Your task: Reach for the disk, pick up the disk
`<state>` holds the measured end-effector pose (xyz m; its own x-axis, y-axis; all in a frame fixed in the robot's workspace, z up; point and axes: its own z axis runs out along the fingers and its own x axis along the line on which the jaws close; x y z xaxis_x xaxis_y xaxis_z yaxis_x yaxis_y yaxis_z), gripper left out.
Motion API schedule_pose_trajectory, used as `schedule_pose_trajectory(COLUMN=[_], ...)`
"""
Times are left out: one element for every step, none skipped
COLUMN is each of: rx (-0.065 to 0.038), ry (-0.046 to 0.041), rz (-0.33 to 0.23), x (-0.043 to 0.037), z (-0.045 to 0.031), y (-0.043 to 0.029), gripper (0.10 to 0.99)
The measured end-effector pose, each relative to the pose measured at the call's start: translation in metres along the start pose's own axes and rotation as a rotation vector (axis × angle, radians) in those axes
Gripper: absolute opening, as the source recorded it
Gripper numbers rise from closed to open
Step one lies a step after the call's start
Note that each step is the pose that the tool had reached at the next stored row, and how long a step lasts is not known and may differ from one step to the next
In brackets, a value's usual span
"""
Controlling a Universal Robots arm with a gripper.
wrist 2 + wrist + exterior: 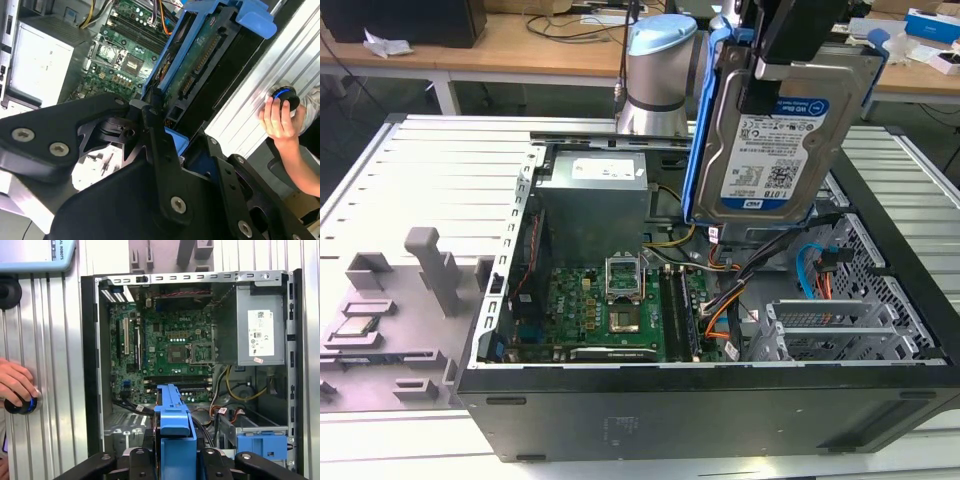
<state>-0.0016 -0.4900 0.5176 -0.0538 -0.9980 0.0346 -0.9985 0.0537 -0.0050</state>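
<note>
The disk (770,140), a silver hard drive with a white-and-blue label and a blue frame along its sides, hangs tilted above the open computer case (650,410), clear of it. My gripper (770,70) is shut on its upper end at the top of the exterior view. In the second wrist view the disk (200,60) appears edge-on with its green circuit side showing, clamped between my black fingers (155,125). The first wrist view shows the disk's blue frame (173,422) rising from the gripper (173,460) over the case interior.
Below the disk lie the motherboard (610,310), the grey power supply (592,205), cables and a metal drive cage (840,330) with a blue bracket (261,445). A grey fixture holding a small chip (355,328) stands at the exterior view's left. A person's hand (280,120) rests on a round knob beside the case.
</note>
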Motion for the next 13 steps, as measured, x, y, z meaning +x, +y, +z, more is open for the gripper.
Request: schedule_pose_trajectory(rx=[0.0,0.0,0.0,0.0,0.0,0.0,0.0,0.0,0.0,0.0,0.0,0.0,0.0], ry=[0.0,0.0,0.0001,0.0,0.0,0.0,0.0001,0.0,0.0,0.0,0.0,0.0001,0.0001], rz=[0.0,0.0,0.0,0.0,0.0,0.0,0.0,0.0,0.0,0.0,0.0,0.0,0.0], x=[0.0023,0.0037,0.0056,0.0071,0.0086,0.0102,0.0118,0.0147,0.0169,0.0181,0.0202,0.0217,0.0235], z=[0.0001,0.0002,0.0002,0.0003,0.0004,0.0005,0.0005,0.0007,0.0008,0.0008,0.0009,0.001,0.001], y=[-0.0001,-0.0002,-0.0003,-0.0004,-0.0005,-0.0006,-0.0007,-0.0008,-0.0009,-0.001,-0.0011,-0.0012,-0.0013], gripper=[0.369,0.369,0.369,0.369,0.369,0.369,0.369,0.369,0.369,0.369,0.369,0.369,0.369])
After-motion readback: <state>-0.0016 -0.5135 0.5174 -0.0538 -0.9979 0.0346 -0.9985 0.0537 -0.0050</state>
